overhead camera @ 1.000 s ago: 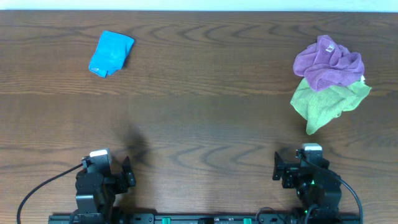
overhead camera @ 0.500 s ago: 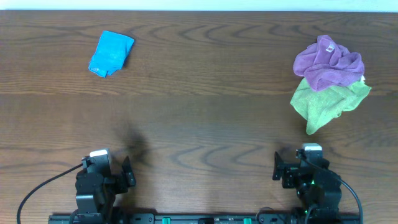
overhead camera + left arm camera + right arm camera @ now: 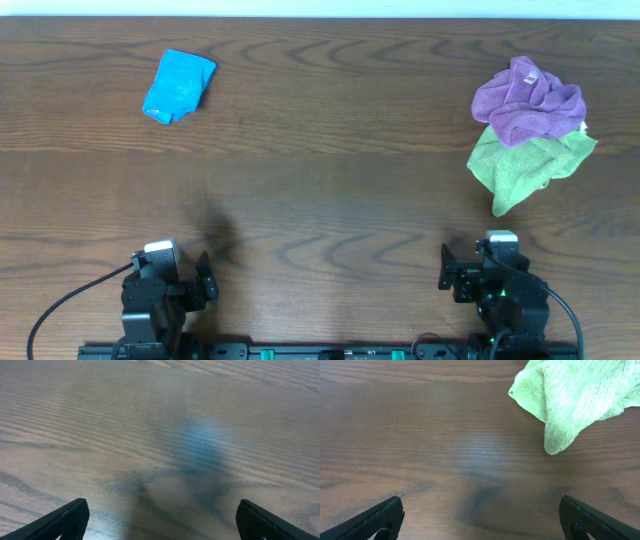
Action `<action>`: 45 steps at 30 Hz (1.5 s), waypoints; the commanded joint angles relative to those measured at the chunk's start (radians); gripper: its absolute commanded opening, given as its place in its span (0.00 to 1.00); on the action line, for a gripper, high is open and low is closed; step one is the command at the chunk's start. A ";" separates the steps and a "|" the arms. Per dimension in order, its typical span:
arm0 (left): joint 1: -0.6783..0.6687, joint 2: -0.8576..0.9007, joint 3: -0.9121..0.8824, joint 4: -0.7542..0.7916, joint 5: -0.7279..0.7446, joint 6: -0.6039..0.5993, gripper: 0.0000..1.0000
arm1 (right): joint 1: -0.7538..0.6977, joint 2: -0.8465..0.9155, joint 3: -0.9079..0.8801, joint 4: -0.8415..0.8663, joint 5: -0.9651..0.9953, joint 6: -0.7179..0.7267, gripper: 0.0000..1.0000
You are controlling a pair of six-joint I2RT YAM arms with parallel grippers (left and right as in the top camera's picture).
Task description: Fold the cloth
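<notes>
Idling grippers, cloth far off

Right gripper (image 3: pixel 480 516) and left gripper (image 3: pixel 160 519): jaws spread wide, holding nothing, low at the near table (image 3: pixel 330 180) edge. Cloth (image 3: pixel 527 100) lies crumpled well ahead of the right one, overlapping the green cloth (image 3: pixel 520 165).

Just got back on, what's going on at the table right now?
Nothing is being handled. The left gripper and right gripper sit at the near edge of the table, jaws open and empty. The mauve cloth lies crumpled, not yet folded, on top of a green cloth on the right side. A blue cloth lies at the far left.
</notes>
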 commanded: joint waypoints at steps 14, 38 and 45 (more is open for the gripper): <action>-0.005 -0.006 -0.012 -0.024 0.000 0.021 0.95 | -0.010 -0.010 -0.012 0.000 -0.008 -0.012 0.99; -0.005 -0.006 -0.012 -0.024 0.000 0.021 0.95 | -0.010 0.034 0.060 0.031 0.115 0.124 0.99; -0.005 -0.006 -0.012 -0.024 0.000 0.021 0.95 | -0.010 0.268 0.306 0.009 0.204 0.124 0.99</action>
